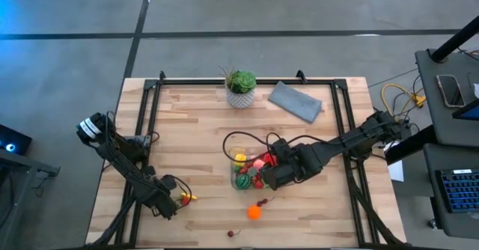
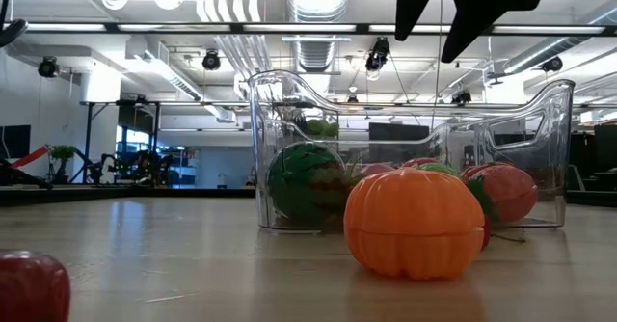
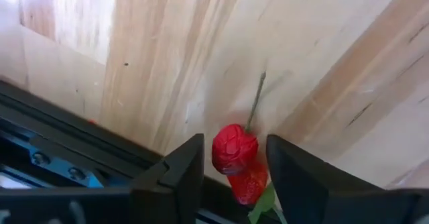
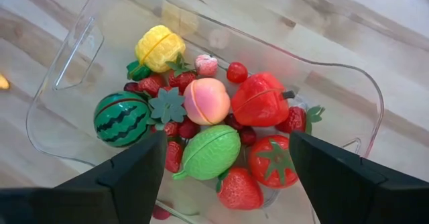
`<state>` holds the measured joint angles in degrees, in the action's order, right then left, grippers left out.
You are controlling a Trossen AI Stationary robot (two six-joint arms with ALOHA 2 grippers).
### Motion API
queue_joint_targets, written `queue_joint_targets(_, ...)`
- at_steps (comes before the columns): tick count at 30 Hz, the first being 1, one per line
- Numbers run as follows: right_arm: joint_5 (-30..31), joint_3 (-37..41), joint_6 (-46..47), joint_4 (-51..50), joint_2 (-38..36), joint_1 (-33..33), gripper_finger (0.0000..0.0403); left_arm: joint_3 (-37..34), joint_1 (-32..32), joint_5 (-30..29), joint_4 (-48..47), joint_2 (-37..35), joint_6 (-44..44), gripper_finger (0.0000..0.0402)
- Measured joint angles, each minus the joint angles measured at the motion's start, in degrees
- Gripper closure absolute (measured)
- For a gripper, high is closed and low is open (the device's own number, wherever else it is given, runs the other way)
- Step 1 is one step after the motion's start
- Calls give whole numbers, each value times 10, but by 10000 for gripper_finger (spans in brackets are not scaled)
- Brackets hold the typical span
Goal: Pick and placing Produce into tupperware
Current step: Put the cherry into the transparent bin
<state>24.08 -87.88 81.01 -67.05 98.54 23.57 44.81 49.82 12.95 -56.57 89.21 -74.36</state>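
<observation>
- We take the clear tupperware [image 1: 241, 177] as landmark; it sits near the middle of the wooden table [image 1: 194, 130] and is already loaded with produce.
- Inside it we count a striped melon [image 4: 120, 119], a yellow fruit [image 4: 159, 47], a peach [image 4: 206, 100], a red pepper [image 4: 260, 100], a green fruit [image 4: 211, 151], a tomato [image 4: 275, 161] and several strawberries [image 4: 239, 188].
- The right gripper [image 4: 224, 174] hangs directly above the tupperware, fingers spread wide, nothing between them.
- The left gripper [image 3: 234, 160] is well apart from the tupperware, out toward the table's left front corner. Its two fingers [image 3: 181, 170] bracket a red cherry [image 3: 234, 147] with a thin stem. A narrow gap shows on each side of the cherry, so we cannot tell whether it is gripped.
- A second red piece [image 3: 249, 184] with a green leaf lies just beside that cherry.
- An orange pumpkin [image 1: 254, 212] rests on the table just in front of the tupperware.
- A small red fruit [image 1: 231, 233] lies further forward of the pumpkin.
- Behind the tupperware: a potted plant [image 1: 241, 87] and a folded grey cloth [image 1: 295, 101].
</observation>
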Motion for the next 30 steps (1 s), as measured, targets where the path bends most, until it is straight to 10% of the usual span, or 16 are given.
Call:
queue_joint_targets(19, 0, 0, 15, 1, 0, 0, 104, 0, 0, -14, 6, 0, 3, 337)
queue_joint_targets(30, -22, 0, 15, 1, 0, 1, 106, 44, -77, -243, 1, -137, 5, 340)
